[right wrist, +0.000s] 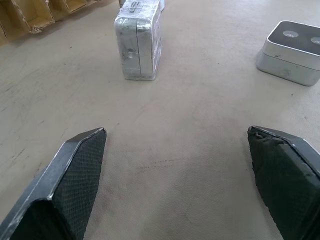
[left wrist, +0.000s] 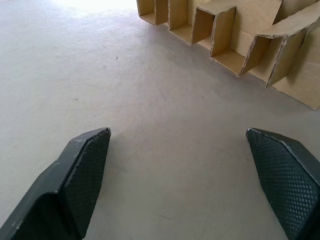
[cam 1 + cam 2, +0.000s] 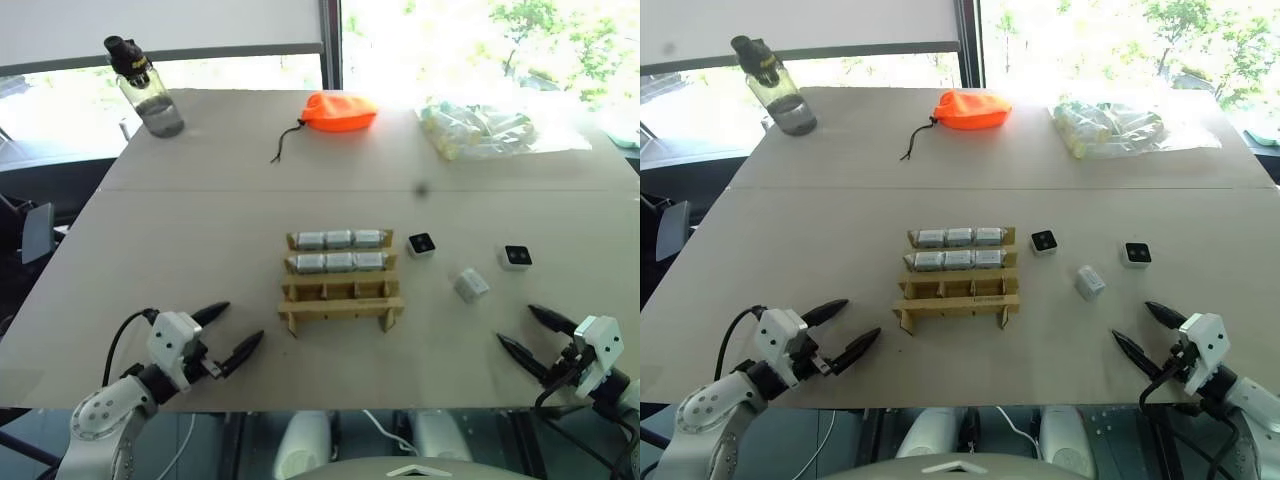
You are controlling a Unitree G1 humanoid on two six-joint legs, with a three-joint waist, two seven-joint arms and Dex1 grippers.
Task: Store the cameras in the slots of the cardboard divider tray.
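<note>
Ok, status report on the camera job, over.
Both grippers, left and right, open, empty. Tray: two far rows full, two near rows empty. Three cameras loose right of it. Nothing in the way.

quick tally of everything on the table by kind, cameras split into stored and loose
cameras stored in the cardboard divider tray: 6, three in the back row, three in the second row
cameras loose on the table: 3
cardboard divider tray: 1
orange pouch: 1
water bottle: 1
clear plastic bundle: 1
total: 13
</note>
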